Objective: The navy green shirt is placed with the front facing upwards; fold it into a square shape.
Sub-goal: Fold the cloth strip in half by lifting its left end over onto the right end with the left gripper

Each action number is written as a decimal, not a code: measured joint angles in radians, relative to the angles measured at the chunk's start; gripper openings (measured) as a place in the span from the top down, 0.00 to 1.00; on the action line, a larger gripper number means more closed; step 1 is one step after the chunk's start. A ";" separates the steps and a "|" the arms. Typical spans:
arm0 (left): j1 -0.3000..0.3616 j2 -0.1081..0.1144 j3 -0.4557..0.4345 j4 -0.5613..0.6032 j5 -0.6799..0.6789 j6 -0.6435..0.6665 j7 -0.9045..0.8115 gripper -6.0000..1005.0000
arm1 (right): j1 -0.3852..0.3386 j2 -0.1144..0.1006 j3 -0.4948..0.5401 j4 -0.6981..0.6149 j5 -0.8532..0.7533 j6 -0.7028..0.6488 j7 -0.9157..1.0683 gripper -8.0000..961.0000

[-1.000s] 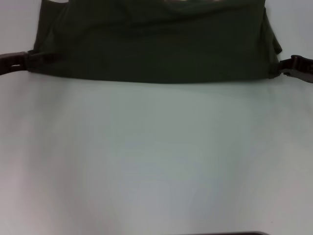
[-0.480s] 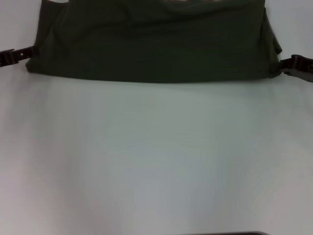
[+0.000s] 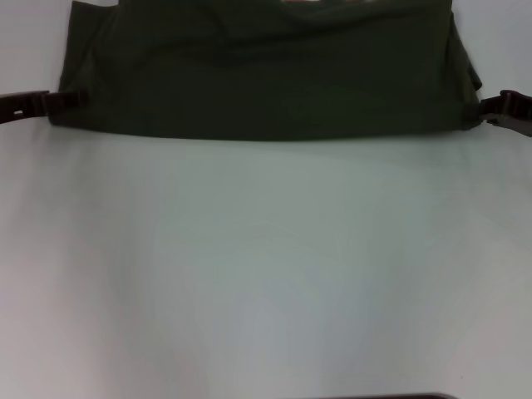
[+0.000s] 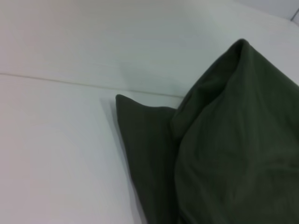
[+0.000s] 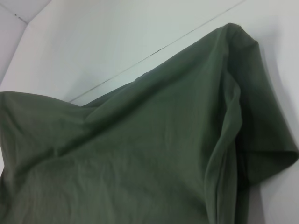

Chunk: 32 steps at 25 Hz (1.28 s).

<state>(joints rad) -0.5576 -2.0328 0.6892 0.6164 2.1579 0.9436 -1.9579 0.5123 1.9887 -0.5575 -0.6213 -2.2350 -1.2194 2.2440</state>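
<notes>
At the far side of the white bench (image 3: 266, 274), the navy green shirt (image 3: 258, 71) lies spread flat. The left pincer (image 3: 71, 98) touches its near-left corner, the right pincer (image 3: 486, 112) its near-right corner; whether either is clamped cannot be told.

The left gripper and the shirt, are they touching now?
Touching. In the head view the left gripper has its tip against the lower left corner of the shirt, with no gap of table between them.
</notes>
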 joint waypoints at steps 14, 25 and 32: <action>-0.003 0.008 0.073 -0.007 0.017 0.023 -0.038 0.14 | 0.000 -0.003 0.001 0.000 0.000 0.001 0.001 0.97; -0.018 0.007 0.080 -0.001 0.017 0.042 -0.038 0.19 | 0.000 -0.004 0.001 0.000 0.000 0.006 0.001 0.97; -0.018 0.001 0.080 0.009 0.017 0.000 -0.038 0.22 | 0.000 -0.004 0.001 0.000 0.000 0.007 0.001 0.97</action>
<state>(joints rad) -0.5758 -2.0318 0.7696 0.6256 2.1750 0.9434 -1.9957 0.5123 1.9848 -0.5568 -0.6213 -2.2351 -1.2121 2.2447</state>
